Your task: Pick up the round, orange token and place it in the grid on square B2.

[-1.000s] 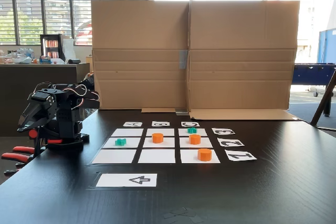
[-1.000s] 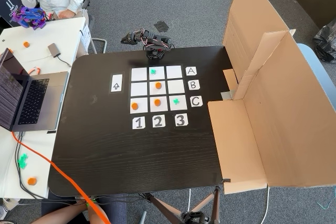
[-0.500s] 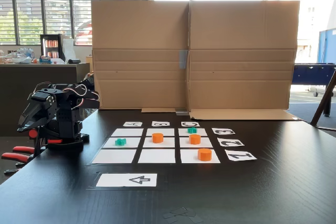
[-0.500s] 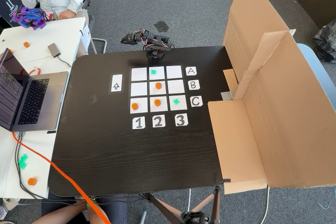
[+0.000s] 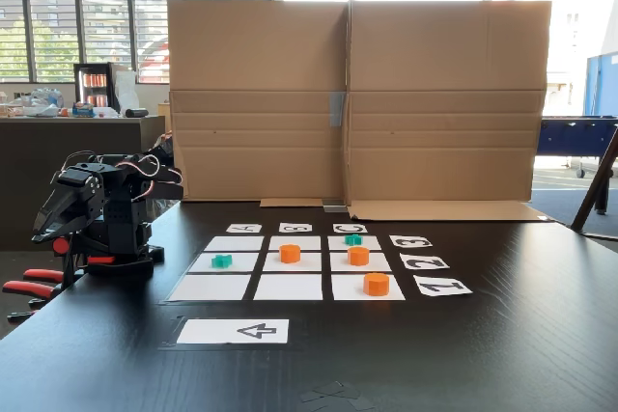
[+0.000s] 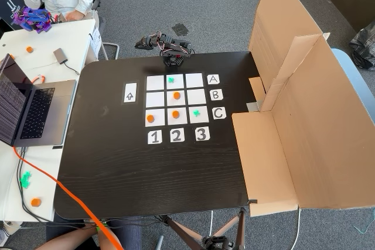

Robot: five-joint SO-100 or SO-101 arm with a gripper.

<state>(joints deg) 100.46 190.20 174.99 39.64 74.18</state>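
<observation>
Three round orange tokens lie in the grid (image 6: 155, 99). One rests on the centre square B2 (image 5: 290, 253) (image 6: 176, 95). Another orange token (image 5: 358, 256) sits on the C-row middle square, and a third (image 5: 377, 284) (image 6: 150, 118) on the C-row corner by card 1. Two teal tokens (image 5: 222, 260) (image 5: 353, 239) occupy other squares. My arm is folded up at the table edge, left of the grid in a fixed view. Its gripper (image 5: 41, 231) points down and away from the grid, looks shut and holds nothing. The arm's base (image 6: 173, 58) stands beside row A.
A tall cardboard wall (image 5: 357, 103) (image 6: 293, 98) borders the table beyond the grid. A white arrow card (image 5: 235, 331) lies in front of it. A laptop (image 6: 35, 109) and spare tokens sit on a side table; a person sits at its far end. Red-handled clamps (image 5: 29, 283) grip the table edge.
</observation>
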